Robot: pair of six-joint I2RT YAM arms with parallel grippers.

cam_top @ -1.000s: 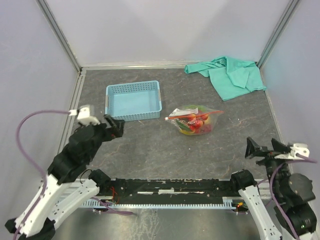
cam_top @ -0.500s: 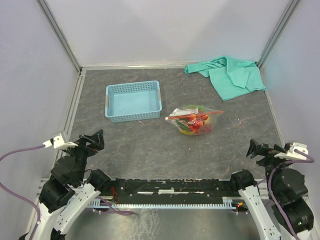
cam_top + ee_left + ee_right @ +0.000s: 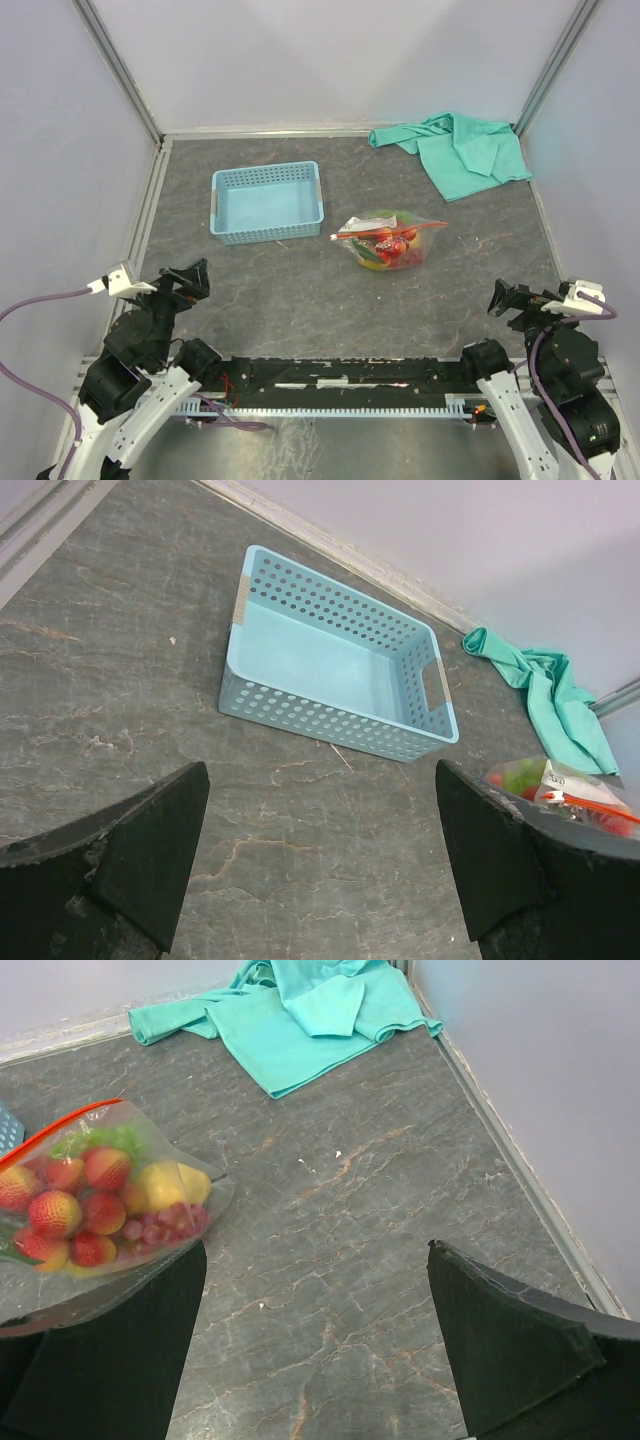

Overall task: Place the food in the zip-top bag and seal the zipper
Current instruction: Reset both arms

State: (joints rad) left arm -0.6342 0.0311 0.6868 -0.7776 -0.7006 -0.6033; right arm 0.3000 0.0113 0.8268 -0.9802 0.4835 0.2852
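The zip-top bag (image 3: pixel 390 241) lies on the dark table, right of centre, with the food inside it. In the right wrist view the bag (image 3: pixel 100 1200) shows red strawberries (image 3: pixel 58 1212), a yellow lemon (image 3: pixel 165 1185) and purple grapes (image 3: pixel 158 1226). The red-orange zipper (image 3: pixel 392 231) runs along its top edge; I cannot tell whether it is pressed closed. My left gripper (image 3: pixel 185 278) is open and empty near the front left, well away from the bag. My right gripper (image 3: pixel 520 300) is open and empty at the front right, with the bag beyond its left finger.
An empty light blue lattice basket (image 3: pixel 266 172) stands left of the bag, ahead of the left gripper (image 3: pixel 318 780). A teal cloth (image 3: pixel 460 150) lies crumpled in the back right corner. Grey walls close off the back and both sides.
My left arm has drawn back from beside the basket to the near left edge. The right gripper has shifted slightly. The bag has not moved.
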